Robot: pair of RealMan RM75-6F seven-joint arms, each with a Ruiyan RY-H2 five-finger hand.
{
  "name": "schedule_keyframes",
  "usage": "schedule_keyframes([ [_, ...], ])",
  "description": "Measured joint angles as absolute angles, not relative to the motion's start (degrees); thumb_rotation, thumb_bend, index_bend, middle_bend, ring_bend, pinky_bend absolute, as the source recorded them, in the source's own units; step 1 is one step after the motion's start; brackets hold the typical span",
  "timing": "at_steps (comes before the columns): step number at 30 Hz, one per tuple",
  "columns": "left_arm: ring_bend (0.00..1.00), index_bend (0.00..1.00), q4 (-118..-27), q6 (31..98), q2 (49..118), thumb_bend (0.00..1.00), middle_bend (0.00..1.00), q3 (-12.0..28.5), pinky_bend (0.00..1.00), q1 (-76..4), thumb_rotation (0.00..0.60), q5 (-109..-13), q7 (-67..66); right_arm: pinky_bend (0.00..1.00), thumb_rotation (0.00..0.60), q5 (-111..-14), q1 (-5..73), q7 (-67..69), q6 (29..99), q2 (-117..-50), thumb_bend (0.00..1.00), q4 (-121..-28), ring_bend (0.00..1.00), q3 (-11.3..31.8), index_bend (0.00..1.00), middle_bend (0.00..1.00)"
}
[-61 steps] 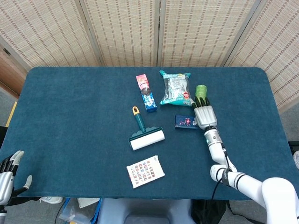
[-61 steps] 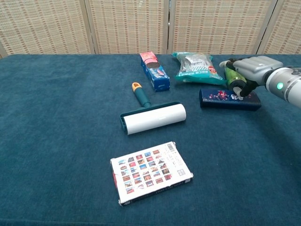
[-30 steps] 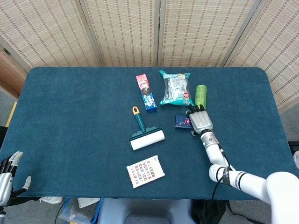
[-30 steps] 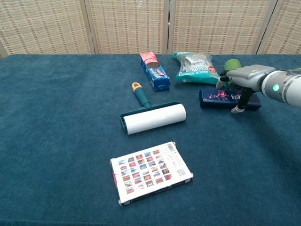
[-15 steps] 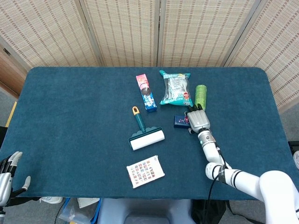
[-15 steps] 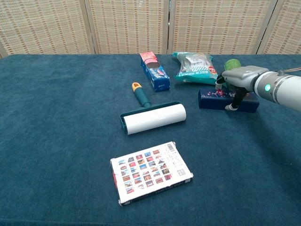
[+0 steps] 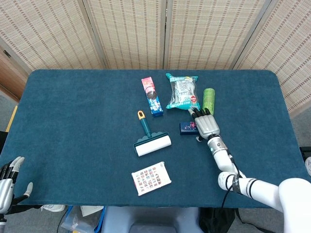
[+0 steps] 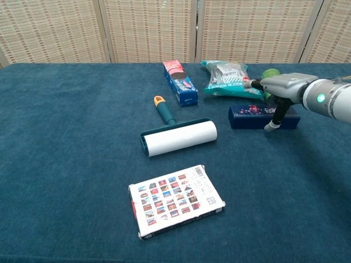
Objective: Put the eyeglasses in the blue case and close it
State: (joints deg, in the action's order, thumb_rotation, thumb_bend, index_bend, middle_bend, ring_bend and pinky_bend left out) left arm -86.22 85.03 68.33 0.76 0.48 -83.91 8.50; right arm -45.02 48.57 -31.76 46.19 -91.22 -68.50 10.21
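Chest view shows the right hand (image 8: 276, 93) resting on the closed dark-blue oblong eyeglasses case (image 8: 258, 116) — fingers draped over its right half, thumb down its front. Just behind the hand lies a green cylinder (image 8: 269, 74). The left hand (image 7: 8, 182) hangs off the worktop's (image 7: 73, 121) near corner — fingers spread, empty.

Mid-frame I see a lint roller (image 7: 151, 142), orange-tipped handle pointing up-left. Below it a card box (image 7: 151, 178) lies flat. Above, a pink-and-blue tube box (image 7: 151, 96) sits just left of a foil snack bag (image 7: 182, 91); a green can (image 7: 208, 100) lies right of the bag.
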Motion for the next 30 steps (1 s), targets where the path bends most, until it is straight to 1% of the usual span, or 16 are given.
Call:
schedule_keyframes([
  [8, 0.0, 0.0, -86.92, 85.36, 67.88, 0.4, 0.0, 0.97, 0.0, 0.28, 0.6, -84.24, 7.94, 0.0, 0.6, -51.22, 43.48, -26.94, 53.39, -84.95, 0.14, -76.84, 0.0, 9.21, 0.0, 0.0],
  [11, 0.0, 0.0, -87.41, 85.44, 67.77, 0.4, 0.0, 1.12, 0.0, 0.02, 0.6, -84.5, 7.49, 0.0, 0.6, -53.67, 40.64, -25.51, 57.65, -81.93, 0.17, -80.61, 0.0, 8.5, 0.0, 0.0],
  [14, 0.0, 0.0, -87.77, 85.36, 67.78, 0.4, 0.0, 1.33, 0.0, -0.34, 0.6, -84.64, 7.05, 0.0, 0.6, -56.59, 37.11, -23.95, 62.75, -78.69, 0.17, -84.52, 0.0, 7.48, 0.0, 0.0],
  [18, 0.0, 0.0, -88.3, 85.22, 67.73, 0.4, 0.0, 1.57, 0.0, -0.8, 0.6, -84.8, 6.29, 0.0, 0.6, -61.63, 31.24, -21.59, 70.5, -74.23, 0.18, -89.25, 0.0, 5.23, 0.0, 0.03],
  [21, 0.0, 0.0, -88.93, 85.07, 67.65, 0.4, 0.0, 1.8, 0.0, -1.25, 0.6, -84.94, 5.57, 0.03, 0.6, -65.6, 26.66, -19.53, 76.42, -71.84, 0.2, -91.51, 0.0, 3.31, 0.01, 0.07],
  [27, 0.0, 0.0, -89.93, 85.95, 68.39, 0.4, 0.0, 2.57, 0.0, -1.95, 0.6, -85.63, 3.79, 0.04, 0.6, -74.28, 16.98, -14.61, 87.4, -68.34, 0.2, -94.48, 0.0, -1.21, 0.06, 0.1],
  [30, 0.0, 0.0, -90.52, 86.7, 68.92, 0.4, 0.0, 2.94, 0.0, -2.19, 0.6, -86.08, 2.64, 0.04, 0.6, -77.77, 13.03, -12.49, 91.79, -67.55, 0.2, -94.99, 0.0, -2.85, 0.08, 0.1],
])
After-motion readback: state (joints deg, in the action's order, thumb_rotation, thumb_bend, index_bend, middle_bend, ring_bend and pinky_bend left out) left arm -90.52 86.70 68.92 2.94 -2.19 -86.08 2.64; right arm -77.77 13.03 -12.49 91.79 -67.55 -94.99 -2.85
